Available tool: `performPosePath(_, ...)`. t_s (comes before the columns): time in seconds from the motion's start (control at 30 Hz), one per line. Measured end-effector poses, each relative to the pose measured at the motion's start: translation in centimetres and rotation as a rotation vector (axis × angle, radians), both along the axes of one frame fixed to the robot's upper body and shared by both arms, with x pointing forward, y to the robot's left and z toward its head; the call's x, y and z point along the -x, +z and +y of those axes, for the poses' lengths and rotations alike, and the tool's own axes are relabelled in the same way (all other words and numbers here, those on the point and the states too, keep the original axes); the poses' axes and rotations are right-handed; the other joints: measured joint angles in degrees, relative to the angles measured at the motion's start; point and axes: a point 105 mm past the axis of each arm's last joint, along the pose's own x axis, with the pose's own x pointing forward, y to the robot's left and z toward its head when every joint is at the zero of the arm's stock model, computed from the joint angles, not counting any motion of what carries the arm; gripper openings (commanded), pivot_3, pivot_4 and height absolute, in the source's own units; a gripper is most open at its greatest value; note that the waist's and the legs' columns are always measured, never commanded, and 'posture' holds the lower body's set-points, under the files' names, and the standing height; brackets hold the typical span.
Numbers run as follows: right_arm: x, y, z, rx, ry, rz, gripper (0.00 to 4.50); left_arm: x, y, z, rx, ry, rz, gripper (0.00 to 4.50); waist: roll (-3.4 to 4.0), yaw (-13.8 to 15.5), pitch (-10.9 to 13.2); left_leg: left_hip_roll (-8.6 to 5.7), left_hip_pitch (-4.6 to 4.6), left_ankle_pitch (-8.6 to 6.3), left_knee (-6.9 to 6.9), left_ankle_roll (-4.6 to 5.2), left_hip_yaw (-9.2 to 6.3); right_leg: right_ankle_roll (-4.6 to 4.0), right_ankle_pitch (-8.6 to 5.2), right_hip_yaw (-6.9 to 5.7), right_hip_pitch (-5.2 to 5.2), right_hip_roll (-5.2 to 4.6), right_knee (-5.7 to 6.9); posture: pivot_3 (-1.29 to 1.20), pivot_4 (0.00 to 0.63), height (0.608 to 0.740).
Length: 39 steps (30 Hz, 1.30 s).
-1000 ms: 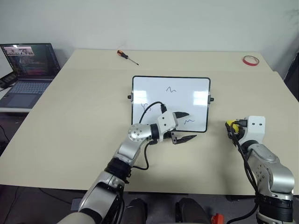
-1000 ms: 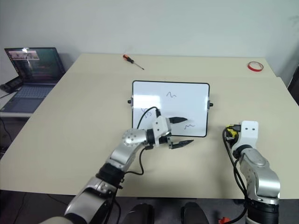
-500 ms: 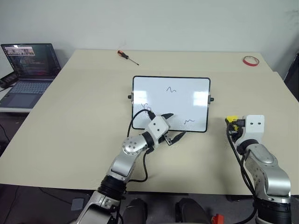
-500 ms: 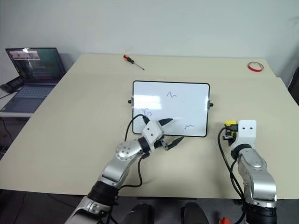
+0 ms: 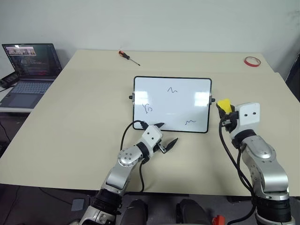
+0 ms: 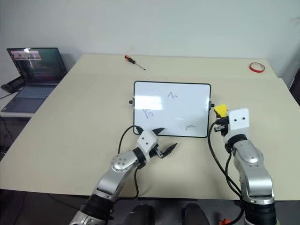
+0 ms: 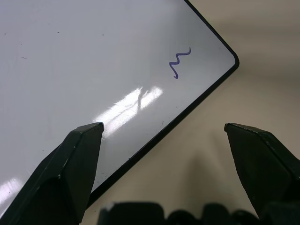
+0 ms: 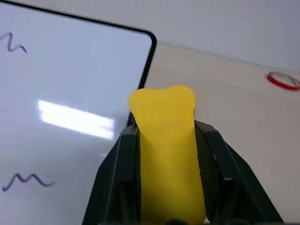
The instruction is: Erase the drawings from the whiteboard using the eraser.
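My right tool (image 8: 164,154) pinches the eraser (image 8: 165,140) | looks soft, light, squashy | left tool (image 7: 164,154) spread by whiteboard (image 5: 187,101), 6 o'clock edge

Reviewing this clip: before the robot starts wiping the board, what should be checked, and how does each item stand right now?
1. Eraser clamped in the right tool: ok, both fingers press its sides.
2. Eraser over the whiteboard: not ok, it is beside the board's right edge.
3. Marks left to wipe: ok, three drawings are on the board.
4. Left tool off the board: not ok, open, one finger over the near edge.
5. Screwdriver and tape ring out of the way: ok, both near the table's far edge.
6. Board braced against sliding: not ok, nothing holds it.
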Motion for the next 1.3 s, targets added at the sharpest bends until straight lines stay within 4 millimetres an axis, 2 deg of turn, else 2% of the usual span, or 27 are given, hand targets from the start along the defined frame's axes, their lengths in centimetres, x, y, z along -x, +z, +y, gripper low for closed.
performPosePath(0.1,-0.2,0.3,0.8,0.006,0.031,-0.011,1.2,0.0,0.2,-0.1,0.006,-0.002,-0.008,4.5,0.0,0.0,0.0,0.0,0.0,0.0,0.0,0.0,0.01,0.0,0.0,0.0,0.0,0.0,0.0,0.0,0.15,0.74)
performPosePath(0.27,-0.2,0.6,4.4,0.036,0.163,-0.042,1.2,-0.4,1.2,-0.7,0.02,-0.014,-0.041,4.5,0.0,0.0,0.0,0.0,0.01,0.0,0.0,0.0,0.01,0.0,0.0,-0.01,0.0,0.0,0.0,0.0,0.15,0.74)
performPosePath(0.37,-0.3,-0.5,6.0,0.053,0.218,-0.022,1.2,-0.7,1.6,-0.7,0.019,-0.014,-0.055,4.5,0.0,-0.1,0.0,-0.01,0.01,0.0,0.0,0.0,0.02,0.0,0.0,0.01,0.0,-0.01,-0.02,0.0,0.15,0.74)
performPosePath(0.5,-0.2,-3.1,8.1,0.1,0.312,0.045,1.2,-0.8,1.4,-0.3,0.007,-0.009,-0.056,4.5,0.0,0.0,0.0,0.0,0.01,0.0,-0.01,0.0,-0.02,0.0,0.0,-0.01,-0.01,-0.01,-0.02,0.0,0.15,0.74)
performPosePath(0.63,-0.5,-3.7,8.3,0.118,0.322,0.05,1.2,-0.5,1.0,0.3,-0.003,0.002,-0.049,4.5,-0.01,-0.1,0.0,0.0,0.03,0.0,-0.01,0.0,-0.01,0.0,0.0,0.02,0.0,-0.02,-0.04,0.0,0.15,0.74)
performPosePath(0.77,-1.3,-5.1,7.4,0.152,0.277,0.093,1.2,0.2,-0.2,0.9,-0.012,0.015,-0.006,4.5,-0.01,0.0,0.0,0.01,0.04,0.0,-0.02,0.0,-0.06,0.0,0.0,0.0,0.0,-0.02,-0.03,0.0,0.15,0.74)
performPosePath(0.97,-1.6,-6.1,7.0,0.167,0.255,0.111,1.2,0.4,1.0,0.5,0.002,0.006,-0.039,4.5,-0.01,0.0,0.0,0.0,0.16,0.0,-0.01,0.0,-0.03,0.0,0.0,0.01,0.13,-0.02,-0.03,0.0,0.15,0.74)
performPosePath(1.3,-0.1,-7.8,7.5,0.23,0.335,0.17,1.2,0.5,1.0,0.4,-0.002,0.002,-0.026,4.5,-0.02,0.0,0.0,0.01,0.29,0.0,-0.01,0.0,-0.04,0.0,0.0,0.01,0.23,-0.02,-0.02,0.0,0.15,0.74)
